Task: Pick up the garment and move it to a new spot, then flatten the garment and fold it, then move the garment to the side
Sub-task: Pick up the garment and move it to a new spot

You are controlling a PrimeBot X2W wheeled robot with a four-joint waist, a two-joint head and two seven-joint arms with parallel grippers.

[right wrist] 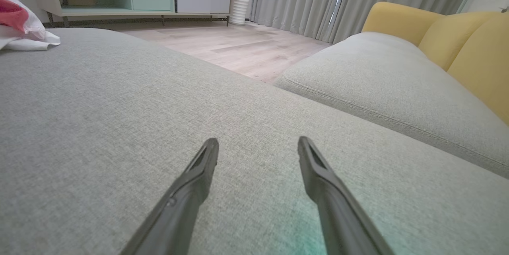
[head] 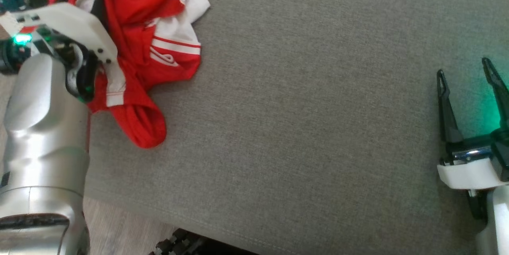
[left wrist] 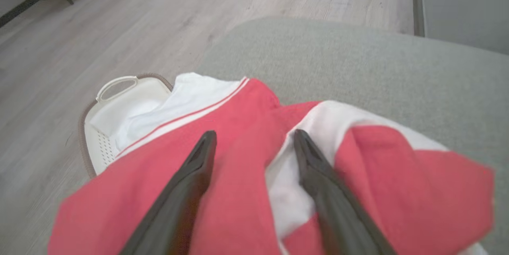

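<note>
At the far left of the grey cushion [head: 298,108] lies the garment [head: 159,44], red with white bands, bunched in a loose heap close to the cushion's left edge. In the left wrist view its white part reaches past that edge and overlaps a white basket [left wrist: 119,88] standing on the wooden floor [left wrist: 119,20]. The left hand [left wrist: 254,137] hangs right over the heap, released, its two dark fingers spread with a ridge of red cloth between them; whether the tips touch the cloth cannot be told. To the right of the garment the cushion runs bare and flat across the whole middle. Its near edge slants from the lower left toward the bottom middle of the head view. At the far right, well apart from the garment, the right hand [head: 464,68] hovers low over the grey fabric, fingers apart and grasping nothing. Beyond it this cushion meets a second grey seat [right wrist: 377,76] with a yellow backrest [right wrist: 457,36].
</note>
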